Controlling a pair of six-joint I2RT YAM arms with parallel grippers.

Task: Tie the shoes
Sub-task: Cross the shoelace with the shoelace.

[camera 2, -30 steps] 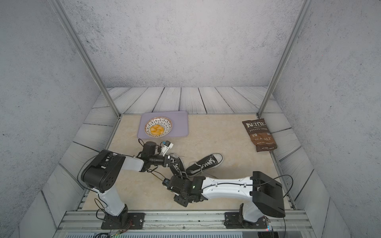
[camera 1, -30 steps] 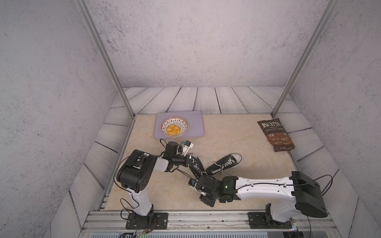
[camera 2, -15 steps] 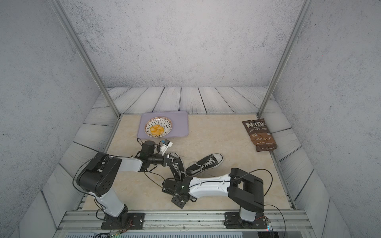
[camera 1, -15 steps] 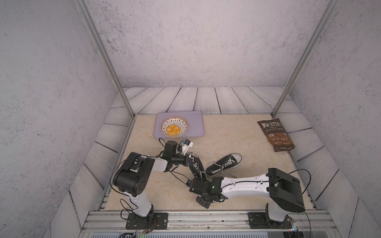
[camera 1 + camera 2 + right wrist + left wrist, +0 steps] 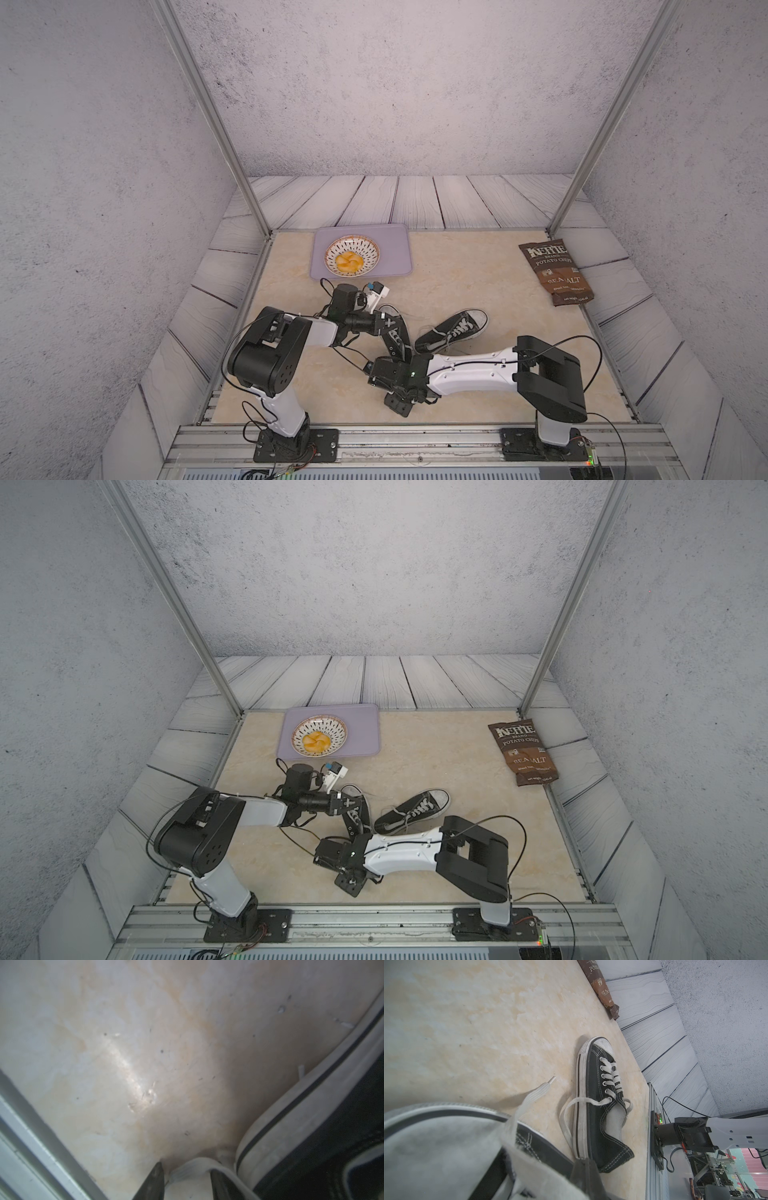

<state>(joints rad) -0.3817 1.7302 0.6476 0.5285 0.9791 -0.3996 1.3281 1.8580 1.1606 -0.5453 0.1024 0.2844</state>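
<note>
One shoe (image 5: 455, 330) (image 5: 415, 810) (image 5: 600, 1118) lies right of centre with its white lace ends loose on the table. The other shoe (image 5: 388, 311) (image 5: 353, 789) (image 5: 436, 1147) lies beside it under my arms, its sole (image 5: 311, 1115) close to my right gripper. My left gripper (image 5: 392, 328) (image 5: 584, 1169) is over this shoe, shut on its white lace (image 5: 529, 1097), whose free end sticks out above the table. My right gripper (image 5: 376, 374) (image 5: 322, 854) (image 5: 188, 1180) is low at the shoe's heel, open, with a bend of lace (image 5: 193, 1167) between its fingers.
A purple tray (image 5: 395, 249) holding a bowl of chips (image 5: 352, 256) stands at the back left. A brown chip bag (image 5: 552, 270) lies at the back right. The metal rail (image 5: 415, 436) runs along the front edge, close to my right wrist.
My right arm's elbow has swung in from the right and its wrist has slid left along the front of the nearer shoe. The left arm has hardly moved.
</note>
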